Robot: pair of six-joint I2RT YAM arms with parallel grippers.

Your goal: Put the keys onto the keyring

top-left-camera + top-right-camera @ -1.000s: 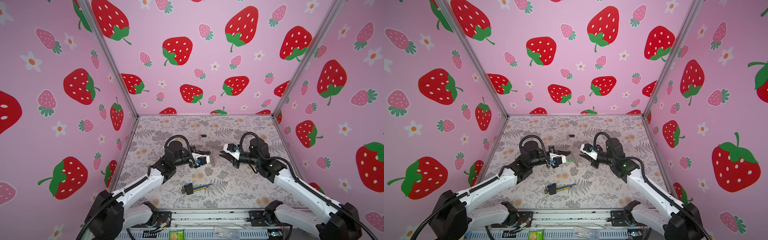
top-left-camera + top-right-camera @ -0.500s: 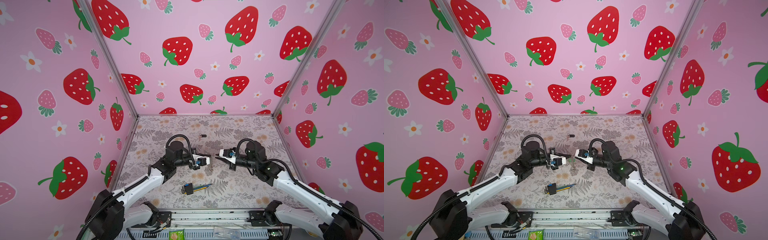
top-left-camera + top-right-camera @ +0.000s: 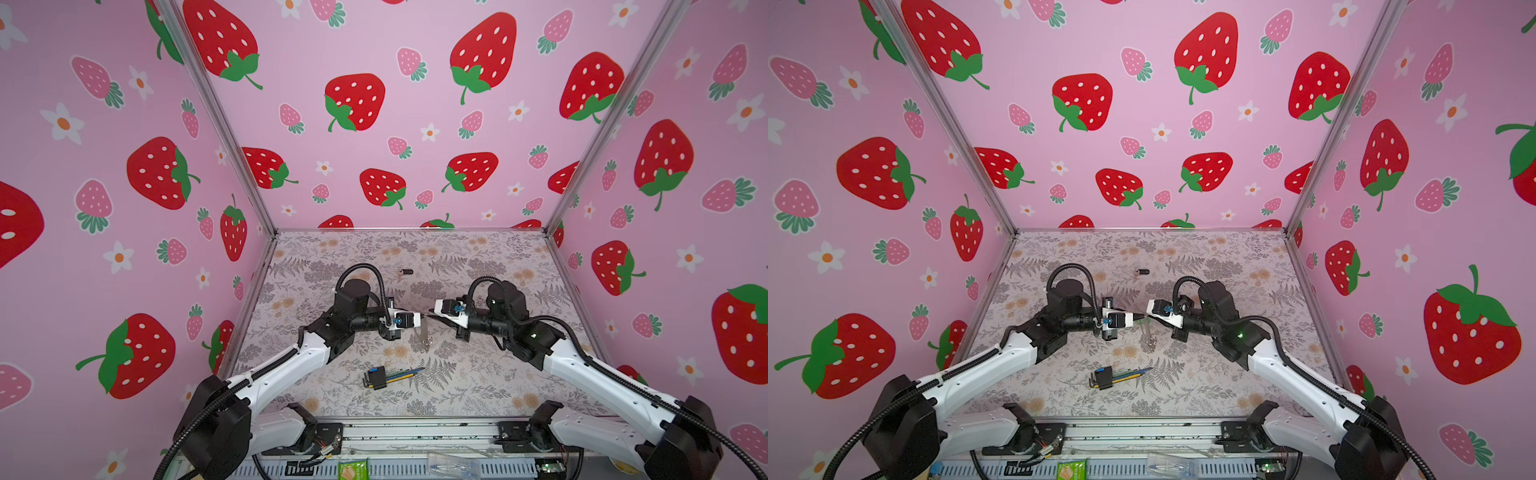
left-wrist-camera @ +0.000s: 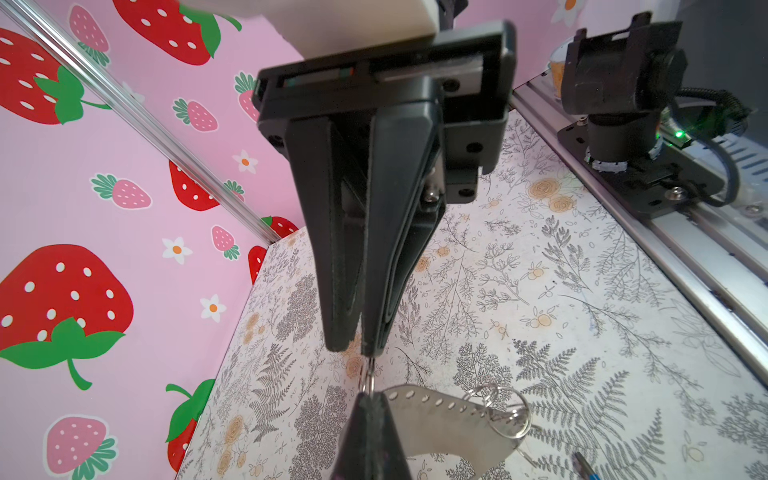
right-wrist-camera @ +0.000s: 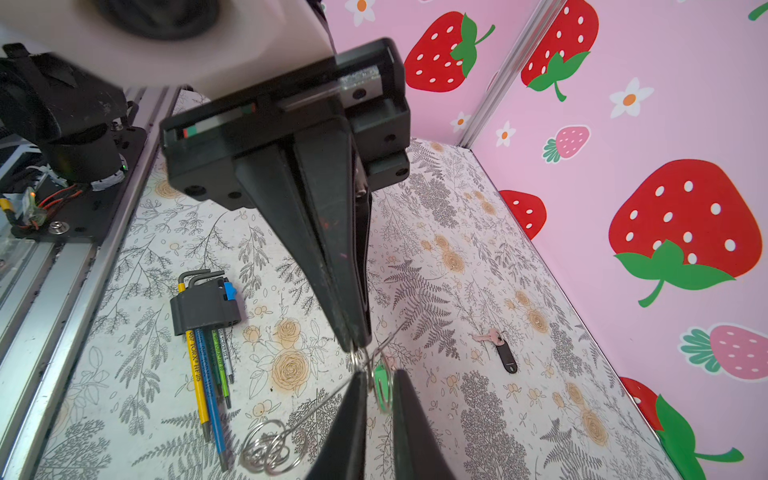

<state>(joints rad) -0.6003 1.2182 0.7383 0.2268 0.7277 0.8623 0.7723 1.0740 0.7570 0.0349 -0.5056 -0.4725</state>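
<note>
Left wrist view shows the keyring strap (image 4: 436, 428); right wrist, the green-tagged key (image 5: 380, 384).

Far corners of the counter (image 3: 494, 259) are free to you; hex wrenches (image 3: 386, 376) lie near-middle, black-tagged key (image 3: 405, 272) far-middle.

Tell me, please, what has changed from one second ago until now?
The right gripper moved left until its tips nearly meet those of the left gripper. Nothing was grasped or released: the left stays shut on the keyring, the right apparently on the green-tagged key. The left gripper shifted and turned a little; the black-tagged key and hex wrenches kept their places.
</note>
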